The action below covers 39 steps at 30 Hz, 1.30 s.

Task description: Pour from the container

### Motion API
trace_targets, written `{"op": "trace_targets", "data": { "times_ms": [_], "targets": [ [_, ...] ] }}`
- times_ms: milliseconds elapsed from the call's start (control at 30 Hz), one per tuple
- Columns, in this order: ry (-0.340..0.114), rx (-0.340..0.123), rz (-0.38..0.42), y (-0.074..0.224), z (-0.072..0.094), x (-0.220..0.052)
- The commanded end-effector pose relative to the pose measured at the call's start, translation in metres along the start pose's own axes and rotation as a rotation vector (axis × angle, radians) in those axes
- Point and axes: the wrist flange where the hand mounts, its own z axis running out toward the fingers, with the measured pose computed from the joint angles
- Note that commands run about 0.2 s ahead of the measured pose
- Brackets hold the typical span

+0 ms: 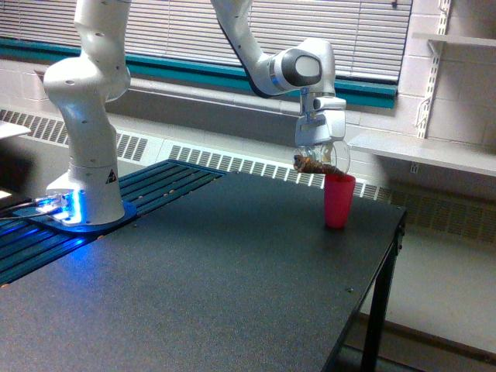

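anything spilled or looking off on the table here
Nothing stands out. The container is tipped in the gripper just above the pink cup, which stands upright near the table edge. No brown bits show on the dark tabletop.

A single exterior view looks from above the near end of the dark table (pixel 232 287), angled slightly down and across it toward the window blinds (pixel 232 31). The arm's base (pixel 85 205) stands at mid-distance on the exterior view's left.
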Motion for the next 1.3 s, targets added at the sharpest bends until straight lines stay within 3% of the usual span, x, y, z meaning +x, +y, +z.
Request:
{"op": "trace_targets", "data": {
  "times_ms": [33, 1300],
  "targets": [
    [0.006, -0.011, -0.037, -0.0045, -0.0065, 0.0033],
    [-0.007, -0.053, -0.087, -0.0041, -0.0071, 0.0041]
  ]
}}
